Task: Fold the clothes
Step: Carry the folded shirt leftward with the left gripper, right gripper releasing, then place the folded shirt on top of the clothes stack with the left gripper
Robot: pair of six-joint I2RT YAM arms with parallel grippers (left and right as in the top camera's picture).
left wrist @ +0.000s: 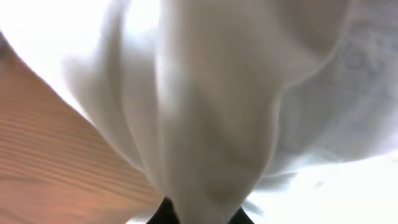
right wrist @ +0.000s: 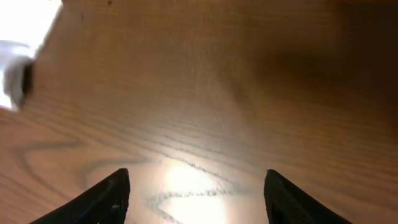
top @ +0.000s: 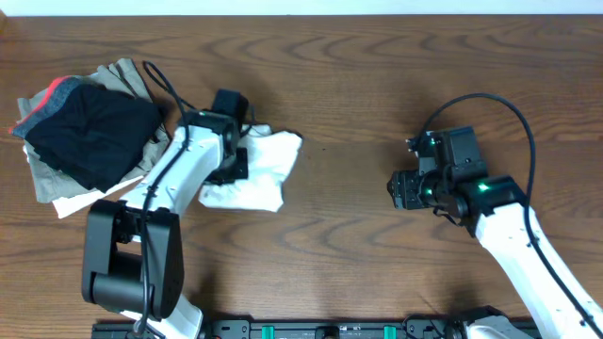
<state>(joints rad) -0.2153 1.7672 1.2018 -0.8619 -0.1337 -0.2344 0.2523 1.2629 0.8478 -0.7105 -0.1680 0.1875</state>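
Note:
A crumpled white garment (top: 256,174) lies on the wooden table left of centre. My left gripper (top: 226,155) sits on its left part and is shut on a fold of the white cloth (left wrist: 211,124), which fills the left wrist view. A pile of clothes (top: 85,132) with a black garment on top lies at the far left. My right gripper (top: 400,188) is open and empty above bare table at the right; its two dark fingers (right wrist: 196,196) are spread wide. A white corner of the garment (right wrist: 25,37) shows in the right wrist view.
The pile holds beige, grey and red-trimmed pieces (top: 57,94) under the black one. Bare wood (top: 358,113) separates the white garment from my right gripper. The arm bases stand at the table's front edge (top: 330,330).

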